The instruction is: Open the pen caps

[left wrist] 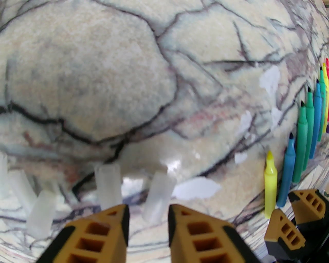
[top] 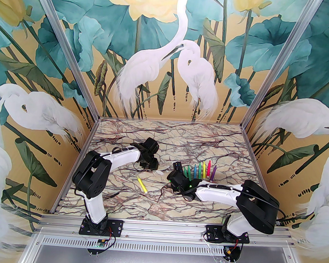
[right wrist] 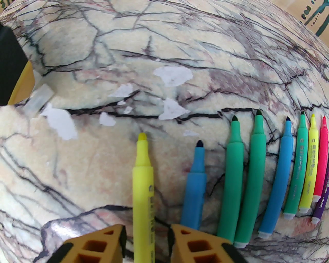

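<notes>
Okay, far left first: clear caps (left wrist: 42, 215) lie loose in a cluster on the marble-print table (left wrist: 102, 77), all off their pens. They are small hollow tubes of frosted see-through plastic, very light and smooth. They probably roll or skid if nudged, and they are hard to spot on the pale surface.

Over them sits the left gripper (left wrist: 148, 209), low, jaws apart, nothing pinched. One cap (left wrist: 160, 190) lies right at its tips.

Next right, a lone yellow pen (top: 142, 184) lies near the middle of the table, apart from the rest. Cannot tell if it is capped.

Then the right gripper (right wrist: 146, 228) straddles a second yellow pen (right wrist: 142, 179), with a slim gap each side, so it is not clamped. That pen's tip is bare.

Right of that is a tidy row of pens (right wrist: 232, 174): blue, two green, blue, green, yellow, pink, purple. Tips point far, all uncapped.

The pen bodies look thin, stiff, matte, round and light, with white butt ends and tapered felt tips.

Judgement: grip a pen mid-barrel, never on the soft tip. Take a cap across its sides with a light squeeze, since thin plastic may flex or shoot out.

White chipped patches (right wrist: 173, 74) dot the tabletop.
</notes>
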